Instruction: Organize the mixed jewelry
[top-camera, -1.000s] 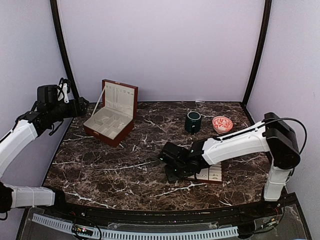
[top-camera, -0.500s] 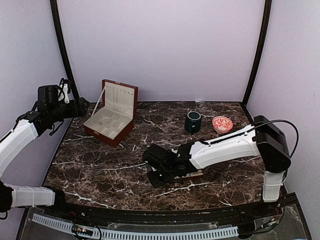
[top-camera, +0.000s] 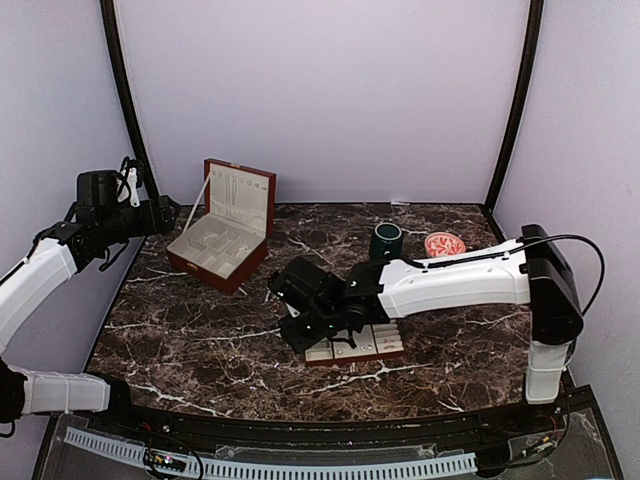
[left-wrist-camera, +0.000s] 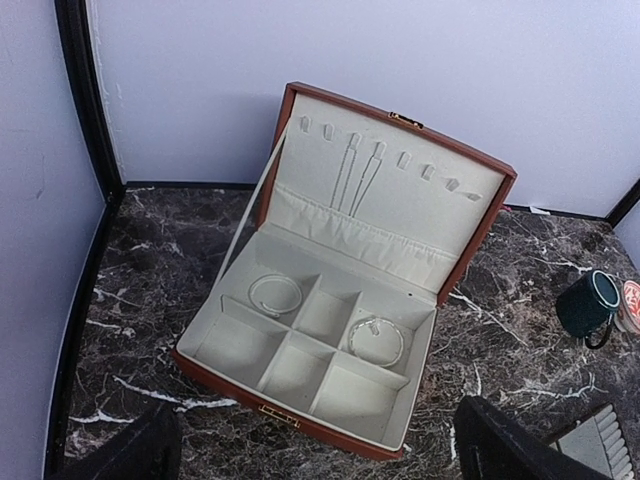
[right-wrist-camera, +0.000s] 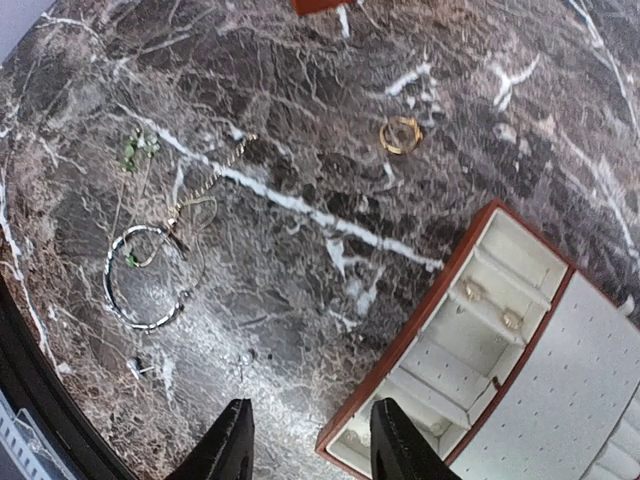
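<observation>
The mixed jewelry lies loose on the marble in the right wrist view: a gold ring (right-wrist-camera: 401, 134), a gold chain (right-wrist-camera: 205, 190), a silvery bangle (right-wrist-camera: 147, 290) and tiny studs (right-wrist-camera: 243, 357). My right gripper (right-wrist-camera: 312, 445) is open and empty, hovering over bare marble between the studs and the cream-padded tray (right-wrist-camera: 520, 340), which holds two gold studs (right-wrist-camera: 472, 291). In the top view it (top-camera: 300, 322) hangs at the tray's (top-camera: 385, 345) left end. My left gripper (left-wrist-camera: 315, 462) is open and empty, raised at the far left (top-camera: 165, 213), looking down on the open wooden box (left-wrist-camera: 330, 425). The box holds two thin bangles (left-wrist-camera: 275, 294).
The box (top-camera: 222, 240) stands open at the back left. A dark green mug (top-camera: 386, 243) and a red patterned bowl (top-camera: 444, 245) stand at the back right. The table's near edge runs close beside the bangle in the right wrist view.
My right arm has swept left along with the tray, and the tray now shows. The left arm has not moved.
</observation>
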